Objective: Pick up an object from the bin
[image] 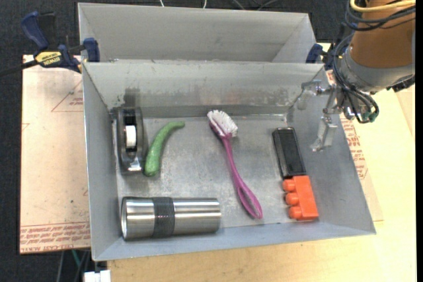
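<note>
My gripper (pixel 310 121) hangs at the bin's right side, close to the right wall, with its two thin metal fingers apart and nothing between them. Just left of and below it a black rectangular block (pixel 286 152) lies flat on the bin floor. An orange toy brick (pixel 301 198) lies right in front of that block, touching its near end. A pink dish brush (pixel 232 165) with white bristles lies in the middle of the bin, its handle pointing toward the front.
On the left side lie a green curved vegetable-like piece (pixel 158 146) and a grey tape dispenser (pixel 130 139). A steel cylinder with a black band (pixel 170 216) lies along the front left. The arm's orange cover rises outside the right wall.
</note>
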Motion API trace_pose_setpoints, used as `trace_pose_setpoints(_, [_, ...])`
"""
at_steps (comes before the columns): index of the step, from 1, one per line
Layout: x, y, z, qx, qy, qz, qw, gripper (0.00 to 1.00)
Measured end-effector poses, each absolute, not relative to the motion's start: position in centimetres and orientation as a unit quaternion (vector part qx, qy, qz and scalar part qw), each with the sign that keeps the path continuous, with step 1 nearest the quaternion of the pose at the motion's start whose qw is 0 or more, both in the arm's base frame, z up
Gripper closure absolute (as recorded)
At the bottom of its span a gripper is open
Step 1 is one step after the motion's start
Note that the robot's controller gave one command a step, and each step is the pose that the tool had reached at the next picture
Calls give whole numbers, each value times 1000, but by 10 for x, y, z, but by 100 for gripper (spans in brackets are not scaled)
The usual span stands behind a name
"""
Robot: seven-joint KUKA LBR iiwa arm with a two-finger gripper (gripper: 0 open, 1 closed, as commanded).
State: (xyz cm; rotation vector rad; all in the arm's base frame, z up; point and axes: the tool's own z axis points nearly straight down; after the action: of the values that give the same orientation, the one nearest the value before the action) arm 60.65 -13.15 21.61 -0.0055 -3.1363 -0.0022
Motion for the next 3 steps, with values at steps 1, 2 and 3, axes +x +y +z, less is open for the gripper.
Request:
trace_pose_setpoints(1, [608,-131,221,0,-1000,0,-1,0])
trace_pose_setpoints(2, [607,-116,118,165,-986,0,-2,0])
trace_pose_setpoints(3, [615,-107,161,327,-945,3,-7,0])
